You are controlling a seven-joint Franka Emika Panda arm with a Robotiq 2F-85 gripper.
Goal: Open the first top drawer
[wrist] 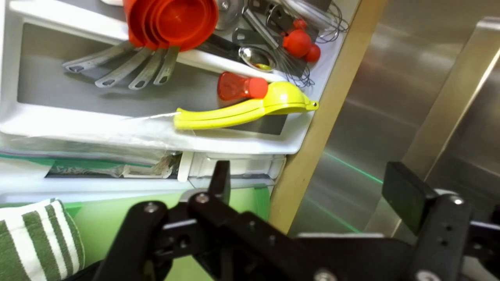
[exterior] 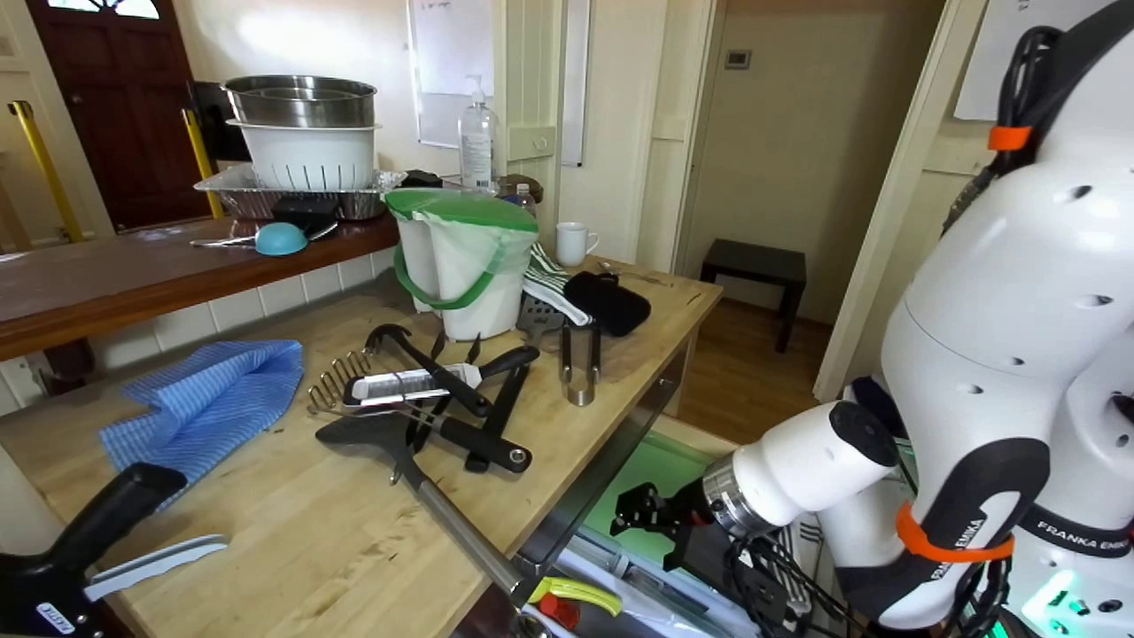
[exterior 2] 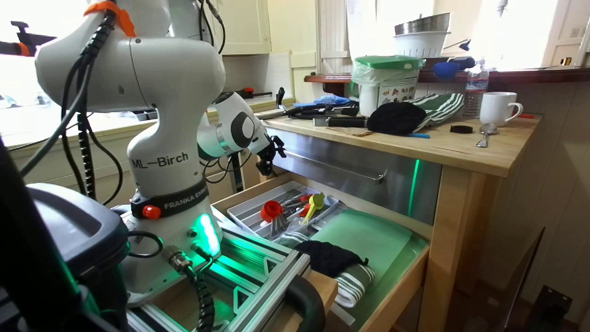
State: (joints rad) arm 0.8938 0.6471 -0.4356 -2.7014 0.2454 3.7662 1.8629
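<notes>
The top drawer shows only its steel front [exterior 2: 396, 170] under the wooden counter in an exterior view, and looks shut. Its inside is hidden. A bar handle [exterior 2: 336, 168] runs across the front. The steel front also shows in an exterior view [exterior: 613, 462] as a dark strip and in the wrist view [wrist: 347, 164], with the handle [wrist: 449, 97] slanting down the right side. My gripper [wrist: 308, 179] is wide open and empty. In the wrist view its right finger overlaps the handle, and its left finger is over the open lower drawer. Contact cannot be told. My gripper [exterior 2: 273, 156] is near the front's far end.
The lower drawer [exterior 2: 401, 288] is pulled out below, with a green lining [exterior 2: 368, 235], a white utensil tray [exterior 2: 244, 212] and striped cloth [exterior 2: 355, 283]. Utensils, a white bucket [exterior: 474, 297] and a mug [exterior: 574, 243] stand on the counter [exterior: 301, 496]. A long-handled tool [exterior: 576, 594] overhangs its edge.
</notes>
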